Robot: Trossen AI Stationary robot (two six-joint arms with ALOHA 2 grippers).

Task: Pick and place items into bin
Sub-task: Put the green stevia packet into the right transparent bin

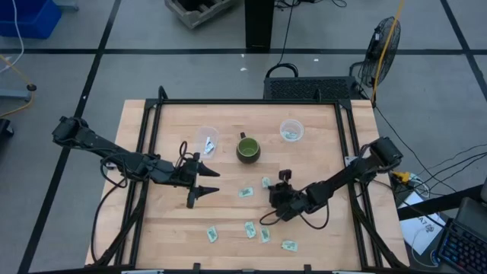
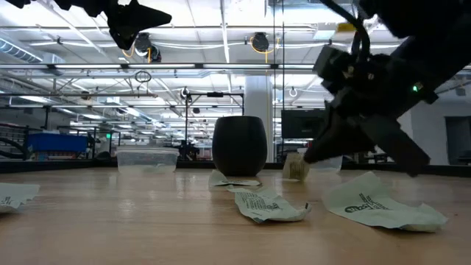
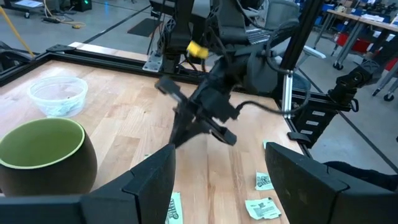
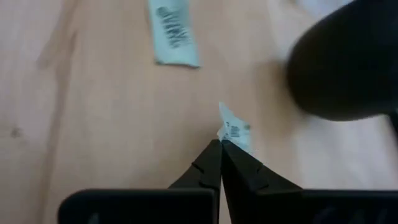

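Note:
Several small pale green and white packets lie flat on the wooden table: one (image 1: 245,192) near the middle, others (image 1: 249,228) toward the near edge. My right gripper (image 1: 272,192) is low over the table, just near of the dark green mug (image 1: 247,148), and is shut on one packet (image 4: 235,132). My left gripper (image 1: 205,189) hovers open above the table, left of the mug, touching nothing. Two clear plastic tubs (image 1: 206,139) (image 1: 291,129) stand on the far half of the table, each with something pale inside. My right gripper pinches the packet by one end (image 4: 225,138) between its two shut fingertips (image 4: 211,158), slanting down from above. In the low view the packet (image 2: 296,168) stands tipped up below the fingers. Whether its lower edge touches the wood, I cannot tell.
The mug stands close to the right gripper on its far side. Another packet (image 4: 172,34) lies flat nearby. A black frame (image 1: 144,160) borders the tabletop left and right. Bare wood (image 1: 175,228) lies toward the near left corner. A fan (image 1: 384,46) stands beyond the far right corner.

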